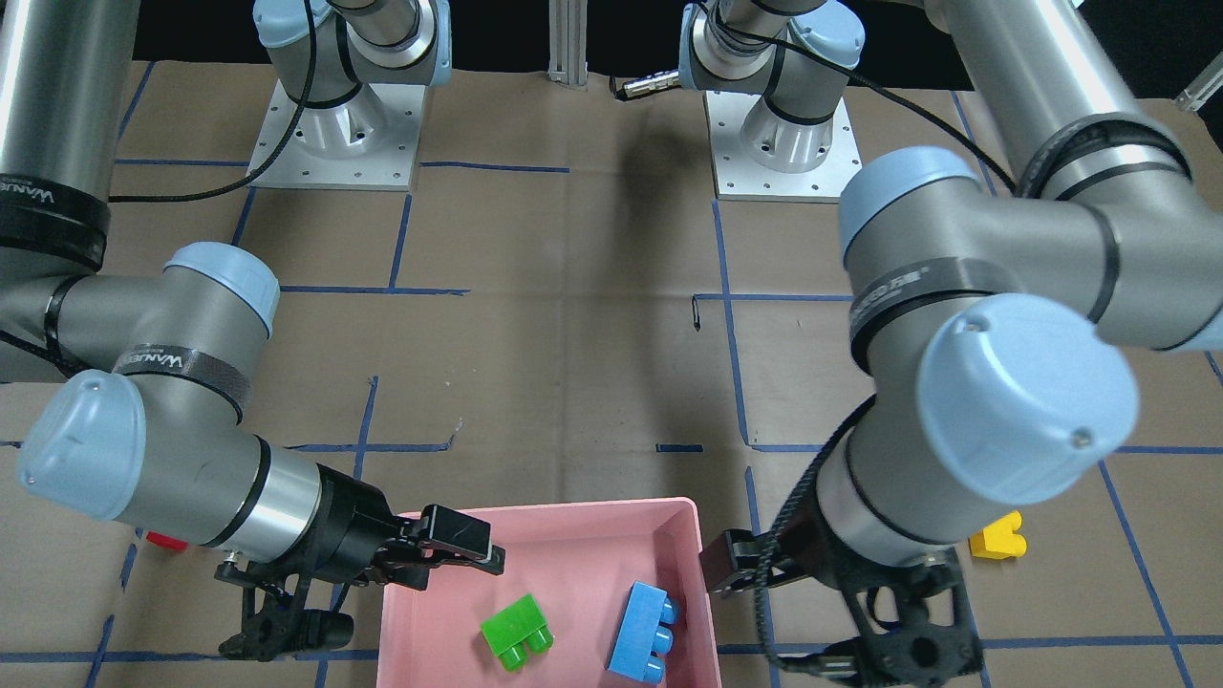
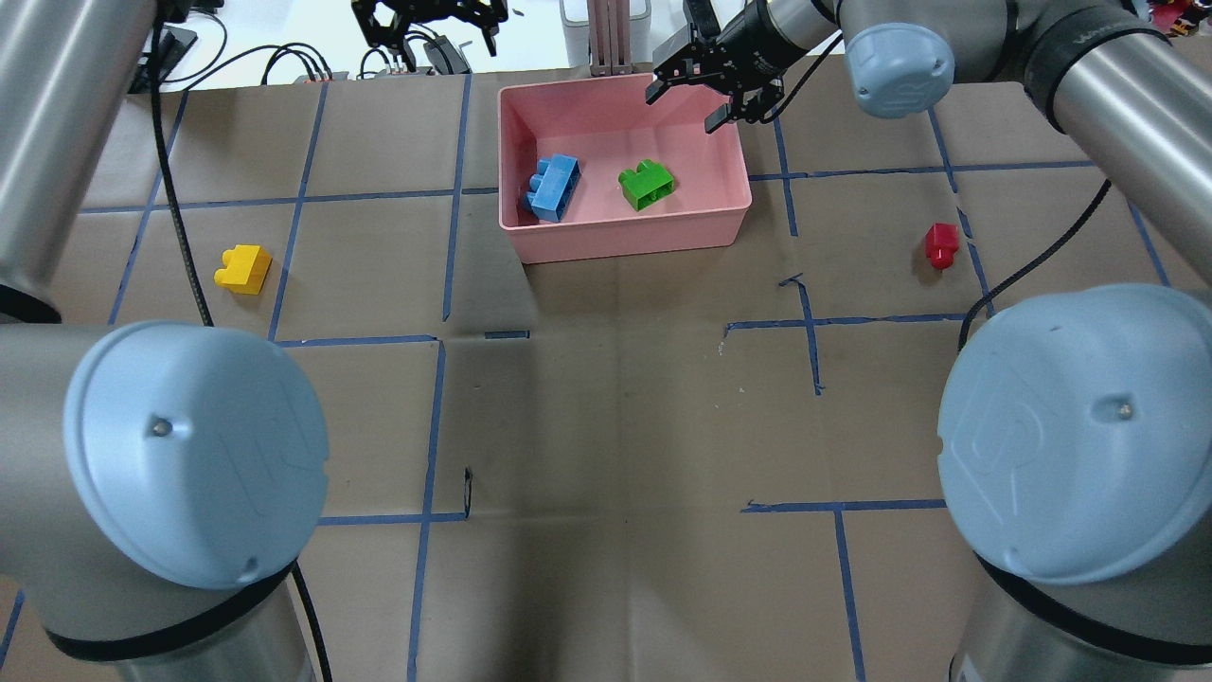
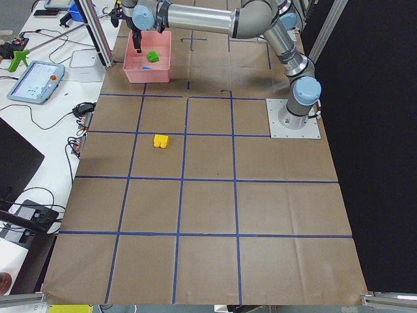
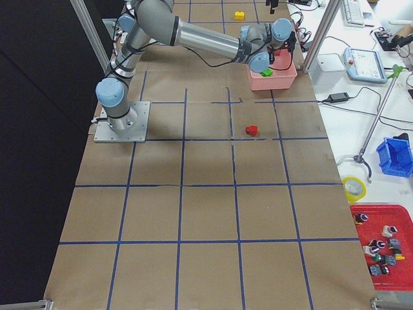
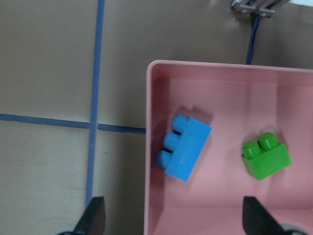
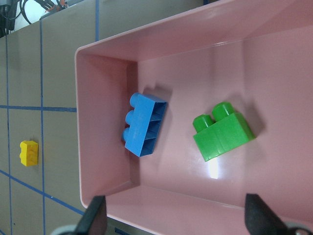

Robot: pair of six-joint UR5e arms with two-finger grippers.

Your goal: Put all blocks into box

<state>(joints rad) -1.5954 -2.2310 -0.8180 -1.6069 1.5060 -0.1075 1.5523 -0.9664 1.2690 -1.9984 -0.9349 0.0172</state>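
The pink box [image 2: 625, 232] stands at the table's far middle. In it lie the light blue block [image 2: 554, 188] on the left and the green block [image 2: 647, 185] on the right. The yellow block [image 2: 243, 268] lies on the table to the left, the red block [image 2: 941, 244] to the right. My right gripper [image 2: 686, 104] is open and empty above the box's far right corner. My left gripper [image 2: 431, 19] is open and empty beyond the box's far left corner. The left wrist view shows the blue block [image 5: 185, 147] between open fingers and the green block [image 5: 266, 157] ahead of the right finger.
Brown paper with a blue tape grid covers the table. An aluminium post [image 2: 611, 38] stands just behind the box. Cables and gear lie past the far edge. Two arm base plates [image 1: 334, 143] sit at the robot's side. Both elbows [image 2: 189, 455] loom over the near table.
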